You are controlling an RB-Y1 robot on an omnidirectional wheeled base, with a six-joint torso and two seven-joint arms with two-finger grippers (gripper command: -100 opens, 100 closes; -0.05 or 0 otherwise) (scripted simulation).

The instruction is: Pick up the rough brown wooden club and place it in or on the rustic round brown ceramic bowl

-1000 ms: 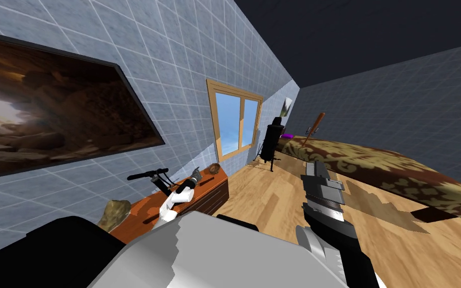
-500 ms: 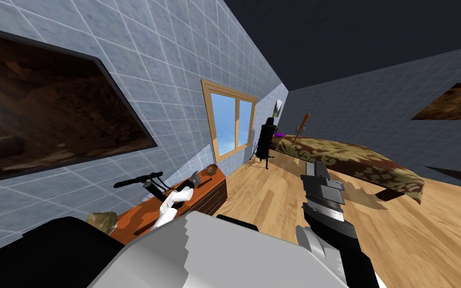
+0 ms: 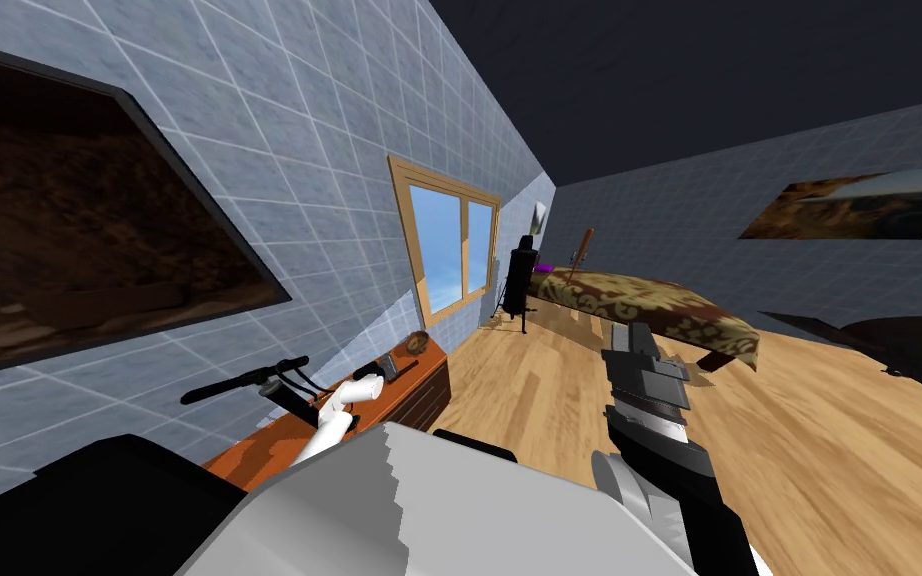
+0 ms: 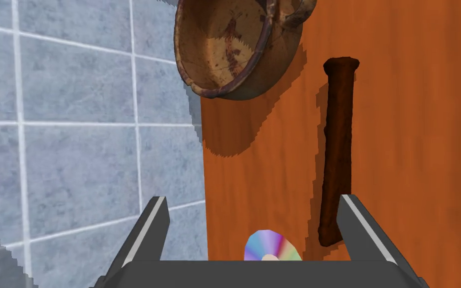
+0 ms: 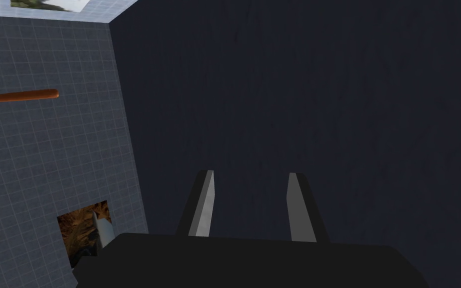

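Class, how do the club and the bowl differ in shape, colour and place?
The club is long, thin and dark brown; the bowl is round, paler tan inside. The club's end lies by the open left gripper; the bowl sits farther off. Both rest on the orange cabinet.

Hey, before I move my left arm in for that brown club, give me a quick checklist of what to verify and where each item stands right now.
1. Left hand open and empty: ok.
2. Club centred in the open hand: not ok; its near end sits beside one finger.
3. Club clear of the bowl: ok; they lie apart on the cabinet top.
4. Bowl empty: ok, as far as it shows.
5. Rainbow disc clear of the grasp: cannot tell; it lies between the fingers, near the hand's body.
6. Right hand open, holding nothing: ok.
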